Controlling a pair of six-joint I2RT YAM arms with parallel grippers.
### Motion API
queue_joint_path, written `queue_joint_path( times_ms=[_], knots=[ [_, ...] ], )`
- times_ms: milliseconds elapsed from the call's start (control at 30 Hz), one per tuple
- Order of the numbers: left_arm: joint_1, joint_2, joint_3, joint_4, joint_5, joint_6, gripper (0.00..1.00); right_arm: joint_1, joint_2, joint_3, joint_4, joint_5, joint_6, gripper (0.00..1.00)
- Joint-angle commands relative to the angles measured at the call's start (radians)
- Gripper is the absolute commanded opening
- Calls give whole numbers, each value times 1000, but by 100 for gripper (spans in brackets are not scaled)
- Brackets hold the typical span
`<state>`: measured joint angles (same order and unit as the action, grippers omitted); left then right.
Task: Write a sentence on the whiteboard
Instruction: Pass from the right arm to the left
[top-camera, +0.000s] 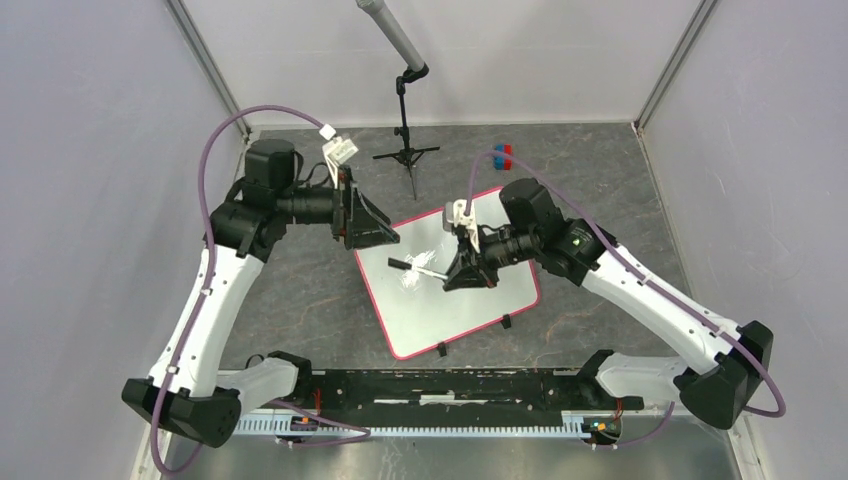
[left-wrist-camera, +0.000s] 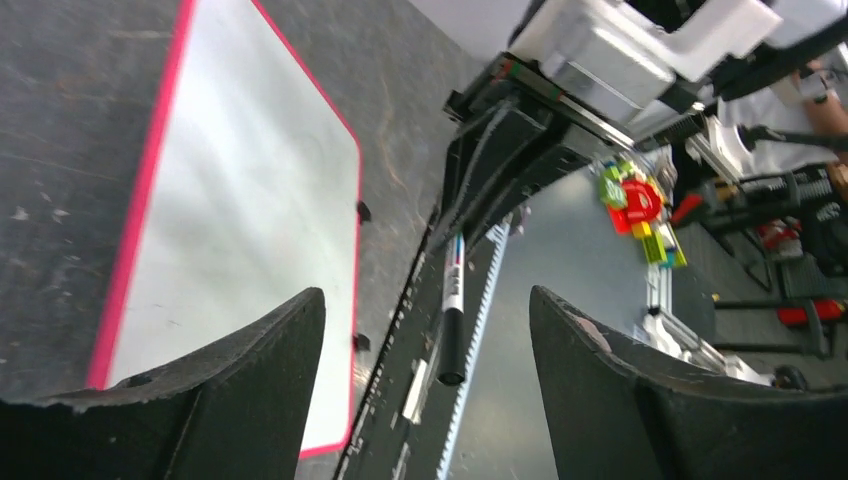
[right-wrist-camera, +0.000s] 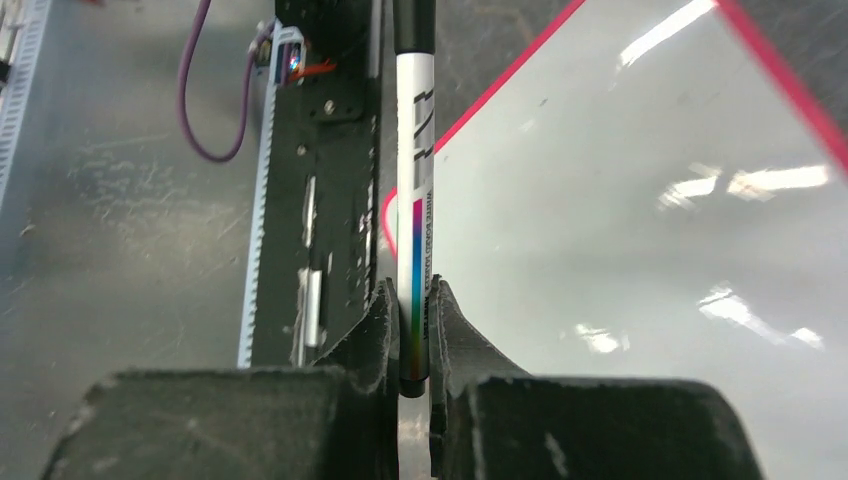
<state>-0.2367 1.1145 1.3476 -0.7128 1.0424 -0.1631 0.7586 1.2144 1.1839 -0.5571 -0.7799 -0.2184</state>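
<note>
The whiteboard lies flat on the table, white with a pink-red rim, and its surface shows no writing; the sentence is not in view. My right gripper hovers over the board's middle, shut on a white marker whose black end points left. In the right wrist view the fingers clamp the marker over the board. My left gripper is open and empty over the board's far left corner. In the left wrist view the gripper frames the marker, apart from both fingers, beside the board.
A black tripod stand with a grey microphone stands behind the board. Red and blue blocks lie at the back right. A black rail runs along the near edge. Small black clips sit on the board's near rim.
</note>
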Motion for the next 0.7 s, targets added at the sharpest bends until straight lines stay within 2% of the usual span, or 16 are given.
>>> queue_joint_path(
  times_ms=[0, 200, 367, 667],
  knots=[
    [-64, 4, 28, -135, -7, 158, 78, -14, -75, -65, -74, -75, -76, 0],
    [-219, 11, -56, -183, -99, 243, 67, -25, -102, -110, -56, -107, -61, 0],
    [-268, 39, -65, -183, -122, 259, 64, -30, -103, -126, -55, -133, -52, 0],
    [-325, 64, -79, -183, -136, 288, 49, -38, -78, -114, -43, -104, -24, 0]
  ],
)
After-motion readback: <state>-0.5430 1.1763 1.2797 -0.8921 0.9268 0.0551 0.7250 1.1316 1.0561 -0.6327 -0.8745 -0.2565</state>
